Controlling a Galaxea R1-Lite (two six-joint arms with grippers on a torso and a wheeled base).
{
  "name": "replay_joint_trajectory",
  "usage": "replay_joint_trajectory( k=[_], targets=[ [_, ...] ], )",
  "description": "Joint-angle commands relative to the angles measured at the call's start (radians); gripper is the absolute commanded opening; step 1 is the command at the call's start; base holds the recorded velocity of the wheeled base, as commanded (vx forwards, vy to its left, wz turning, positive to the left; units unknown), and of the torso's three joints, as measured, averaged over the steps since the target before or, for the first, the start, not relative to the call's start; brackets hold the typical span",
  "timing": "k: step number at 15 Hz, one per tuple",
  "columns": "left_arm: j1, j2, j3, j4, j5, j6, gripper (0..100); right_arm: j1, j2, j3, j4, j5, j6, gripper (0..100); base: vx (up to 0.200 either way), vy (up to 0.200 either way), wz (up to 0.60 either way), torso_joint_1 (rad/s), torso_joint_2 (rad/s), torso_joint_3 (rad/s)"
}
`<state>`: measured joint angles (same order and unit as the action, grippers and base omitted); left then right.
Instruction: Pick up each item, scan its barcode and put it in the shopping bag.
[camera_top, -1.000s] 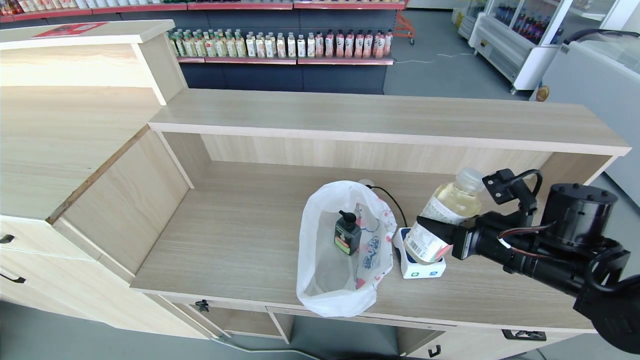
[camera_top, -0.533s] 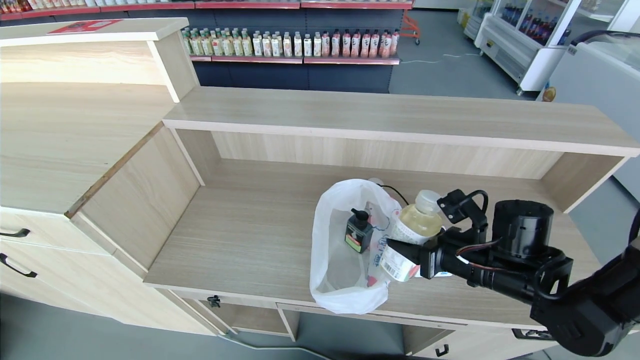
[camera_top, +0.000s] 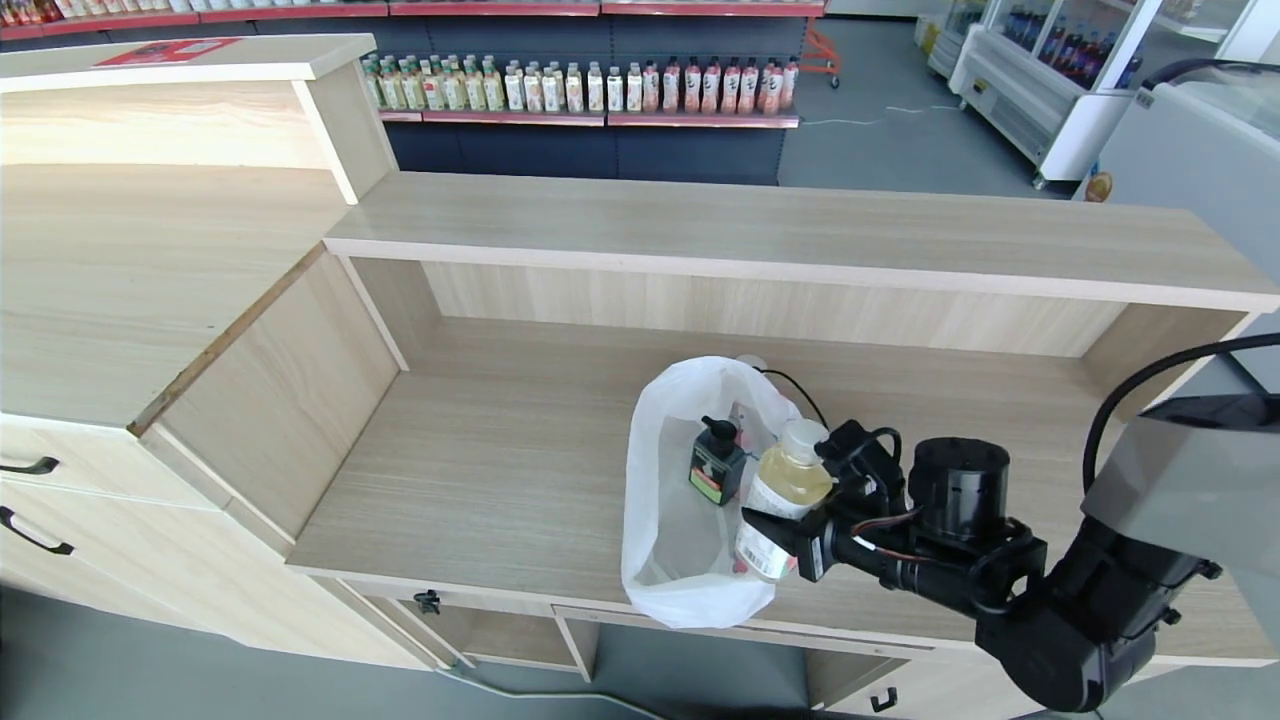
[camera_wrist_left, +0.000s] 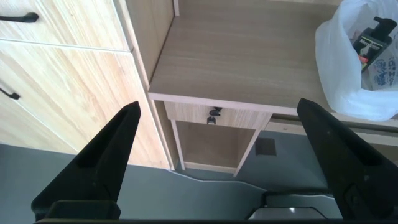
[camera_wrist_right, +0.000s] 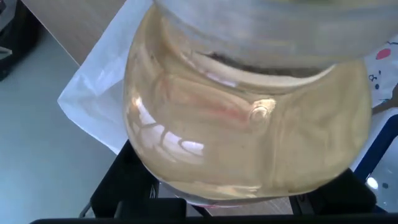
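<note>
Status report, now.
Right gripper shut on bottle, at bag rim. Left gripper open, raised before counter. Pump bottle in bag; nothing blocking.

- pale wood-grain counter (camera_top: 500, 470): laminate look, matt, smooth.
- thin white plastic shopping bag (camera_top: 660, 592): translucent film, crinkled, faint sheen.
- clear plastic bottle of yellowish liquid (camera_top: 790, 482): glossy wall with bright highlights in the right wrist view. Its white label (camera_top: 762, 548) looks like paper.
- small black pump bottle (camera_top: 716, 468): plastic, dull sheen.
</note>
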<state>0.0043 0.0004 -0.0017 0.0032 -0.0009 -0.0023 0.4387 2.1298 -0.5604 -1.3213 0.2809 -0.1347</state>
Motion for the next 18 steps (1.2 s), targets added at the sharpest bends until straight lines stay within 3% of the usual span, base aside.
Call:
replay_joint_trajectory(
  k=[1,7,16,17,18],
  targets=[
    [0.000,0.000,0.000,0.000,0.001,-0.001,100,0.002,0.085,-0.049,0.001,0.001,-0.017,0,0.000,0.000,0.00,0.000,0.00,0.000],
    [0.000,0.000,0.000,0.000,0.001,-0.001,100,0.021,0.187,-0.190,-0.004,0.003,-0.062,0,0.000,0.000,0.00,0.000,0.00,0.000],
    [0.000,0.000,0.000,0.000,0.001,-0.001,100,0.011,0.292,-0.205,-0.072,0.004,-0.206,0,0.000,0.000,0.00,0.000,0.00,0.000],
    [0.000,0.000,0.000,0.000,0.001,-0.001,100,0.006,0.291,-0.203,-0.073,0.004,-0.204,100,0.000,0.000,0.00,0.000,0.00,0.000],
    [0.000,0.000,0.000,0.000,0.001,-0.001,100,0.002,0.285,-0.202,-0.073,0.006,-0.195,100,0.000,0.000,0.00,0.000,0.00,0.000]
  ],
)
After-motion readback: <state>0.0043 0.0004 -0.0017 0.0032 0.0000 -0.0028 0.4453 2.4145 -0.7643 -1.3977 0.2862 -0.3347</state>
